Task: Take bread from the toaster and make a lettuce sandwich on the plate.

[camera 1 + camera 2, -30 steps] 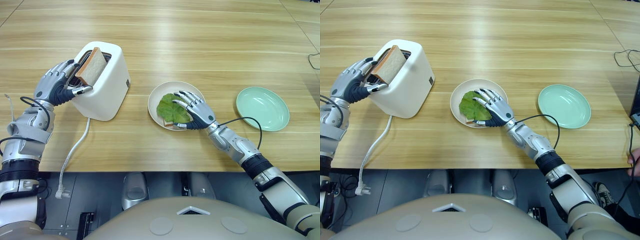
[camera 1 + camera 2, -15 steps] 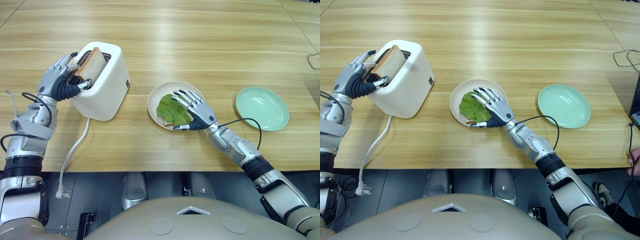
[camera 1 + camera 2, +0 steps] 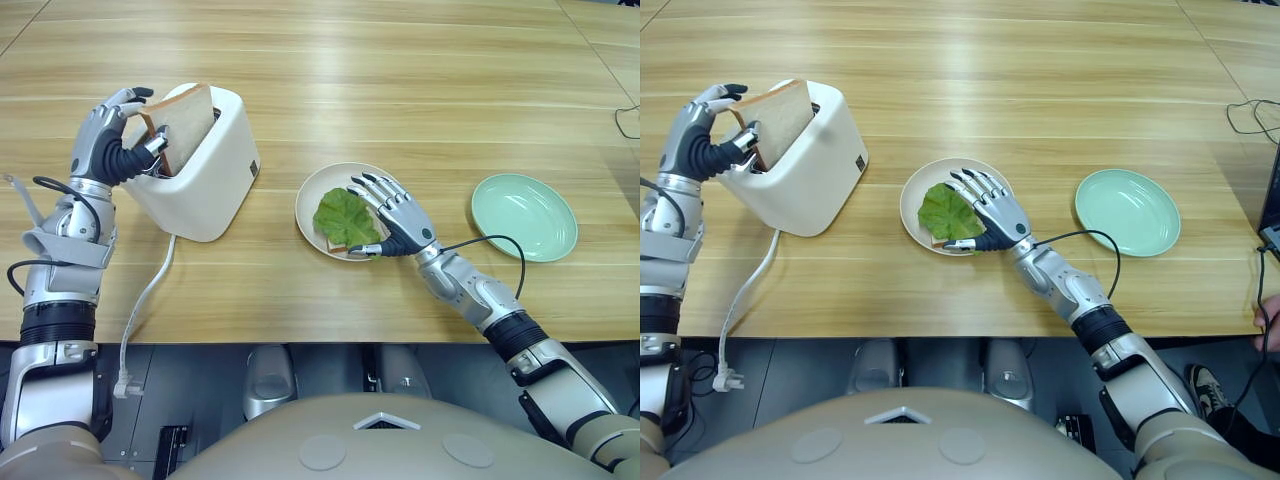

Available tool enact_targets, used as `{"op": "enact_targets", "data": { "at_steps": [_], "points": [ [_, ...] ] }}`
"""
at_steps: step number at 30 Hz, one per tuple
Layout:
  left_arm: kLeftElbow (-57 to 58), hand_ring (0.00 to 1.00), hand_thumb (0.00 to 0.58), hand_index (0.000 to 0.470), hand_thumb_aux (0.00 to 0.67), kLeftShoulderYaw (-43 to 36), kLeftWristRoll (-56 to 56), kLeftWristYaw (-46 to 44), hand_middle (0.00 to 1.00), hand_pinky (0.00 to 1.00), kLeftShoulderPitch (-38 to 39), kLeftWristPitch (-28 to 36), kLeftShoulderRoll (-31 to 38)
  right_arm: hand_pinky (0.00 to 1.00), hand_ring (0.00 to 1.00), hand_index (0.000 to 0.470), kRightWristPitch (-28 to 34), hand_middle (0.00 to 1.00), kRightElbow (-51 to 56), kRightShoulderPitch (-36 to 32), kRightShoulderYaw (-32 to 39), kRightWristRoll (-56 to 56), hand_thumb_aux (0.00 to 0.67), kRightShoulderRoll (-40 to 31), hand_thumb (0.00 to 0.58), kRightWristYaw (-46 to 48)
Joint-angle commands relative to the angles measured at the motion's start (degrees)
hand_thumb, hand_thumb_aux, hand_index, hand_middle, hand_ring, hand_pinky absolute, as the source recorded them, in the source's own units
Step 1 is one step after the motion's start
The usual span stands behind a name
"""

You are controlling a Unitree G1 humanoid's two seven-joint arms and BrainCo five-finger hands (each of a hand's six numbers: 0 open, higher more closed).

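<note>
Desk (image 3: pixel 400 80) — wood-grain planks, matt sheen. Toaster (image 3: pixel 215 165) at 9 o'clock: smooth white plastic, satin. Bread (image 3: pixel 190 115): porous, rough. Lettuce (image 3: pixel 343 215): crinkled, matt. Green plate (image 3: pixel 525 215) at 3 o'clock — smooth, glossy. Right hand (image 3: pixel 403 218): silvery metallic shell, semi-gloss.

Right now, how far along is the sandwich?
Done: lettuce lies on a bottom slice on the plate, the open right hand over its edge. In hand: the left hand grips the second slice, partly out of the toaster. Left: carry it over and cap the lettuce.
</note>
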Motion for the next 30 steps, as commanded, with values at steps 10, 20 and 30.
{"op": "enact_targets", "data": {
  "at_steps": [10, 20, 30],
  "points": [
    [1.0, 1.0, 0.58, 0.46, 0.67, 3.6, -7.4, -0.8, 1.0, 1.0, -3.0, -3.2, -2.6, 0.0, 0.0, 0.0, 0.3, 0.0, 1.1, -0.4, -0.4, -0.2, 0.0, 0.5, 0.0, -0.5],
    [-3.4, 1.0, 0.58, 0.46, 0.67, 4.8, -16.8, -5.8, 1.0, 1.0, -5.4, -3.7, -6.9, 0.0, 0.0, 0.0, 0.5, 0.0, -0.3, 0.1, -2.5, 1.1, 0.0, -0.6, 0.0, -0.6],
    [-8.5, 1.0, 0.58, 0.46, 0.67, 4.1, -23.5, -10.3, 1.0, 1.0, -8.1, 0.1, -12.1, 0.0, 0.0, 0.0, 0.3, 0.0, -2.6, 1.9, -6.9, 3.2, 0.0, -2.4, 0.0, -0.3]
  ]
}}
